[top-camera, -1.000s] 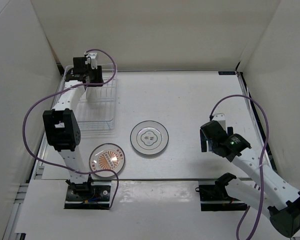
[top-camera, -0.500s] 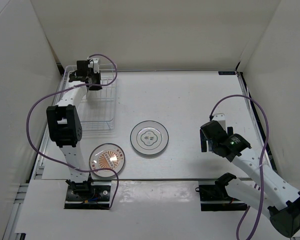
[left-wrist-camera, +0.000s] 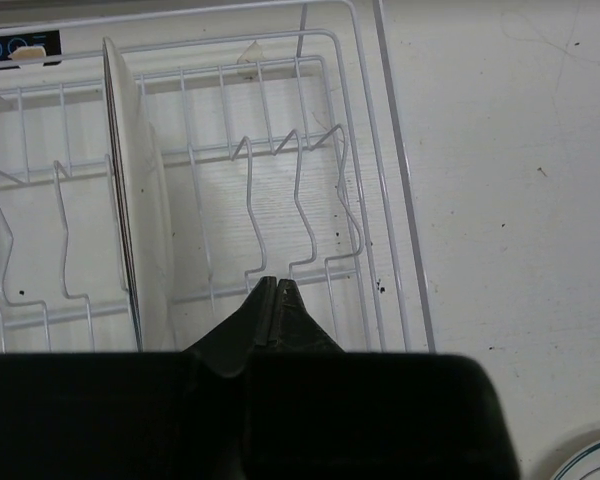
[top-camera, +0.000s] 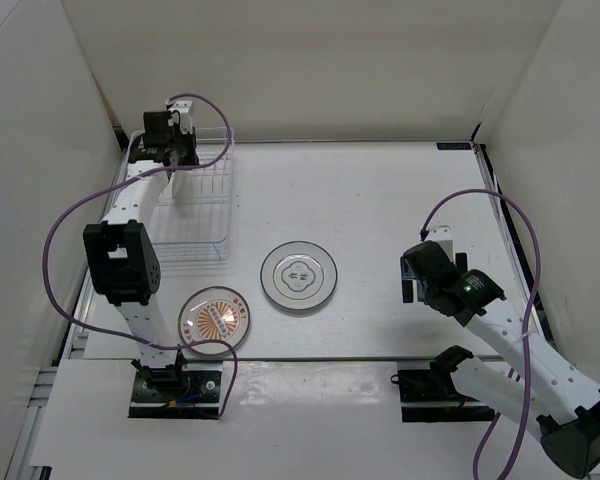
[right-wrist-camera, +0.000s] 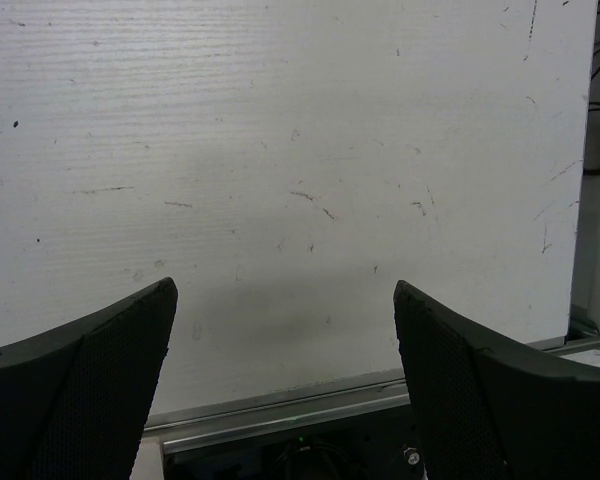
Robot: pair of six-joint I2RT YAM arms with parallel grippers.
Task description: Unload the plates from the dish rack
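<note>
One plate [left-wrist-camera: 140, 225] stands on edge between the tines of the white wire dish rack [left-wrist-camera: 310, 215], at the left of the left wrist view. My left gripper [left-wrist-camera: 277, 283] hangs above the rack floor just right of that plate, jaws shut with nothing between them. From above, the left gripper [top-camera: 173, 160] is over the far end of the dish rack [top-camera: 195, 225]. Two plates lie flat on the table: a white-grey plate [top-camera: 299, 276] and an orange-centred plate [top-camera: 214, 318]. My right gripper [right-wrist-camera: 284, 287] is open over bare table; from above, the right gripper [top-camera: 412, 283] is at the right.
White walls enclose the table on three sides. The rack sits against the left wall. A purple cable [top-camera: 70, 225] loops beside the left arm. A metal rail [right-wrist-camera: 310, 410] marks the table's near edge below the right gripper. A plate rim [left-wrist-camera: 592, 462] shows at the left wrist view's corner.
The left gripper's jaws have closed on nothing, and its wrist swayed a little over the far end of the rack. The right arm has barely moved.
</note>
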